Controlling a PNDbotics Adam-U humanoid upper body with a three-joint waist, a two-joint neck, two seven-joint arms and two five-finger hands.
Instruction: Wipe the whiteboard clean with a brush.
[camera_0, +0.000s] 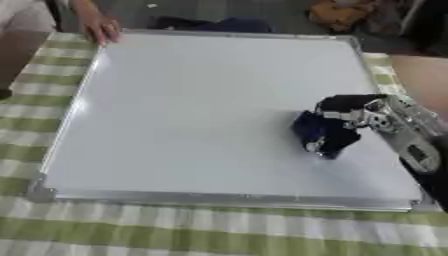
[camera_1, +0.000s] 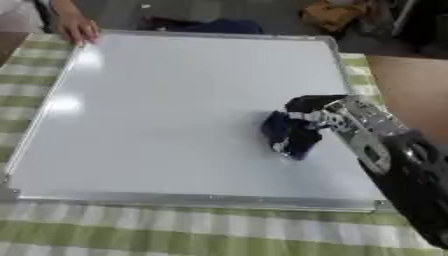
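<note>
Green-checked counter (camera_0: 175, 225), whiteboard (camera_0: 201, 110) looks clean; your right hand (camera_1: 319, 117) curls round the dark brush (camera_1: 284, 131), pressing it down to wipe.

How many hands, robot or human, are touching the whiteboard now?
2. The right robot hand holds the dark blue brush on the whiteboard. A person's hand rests at its far left corner. The left robot hand is not visible.
</note>
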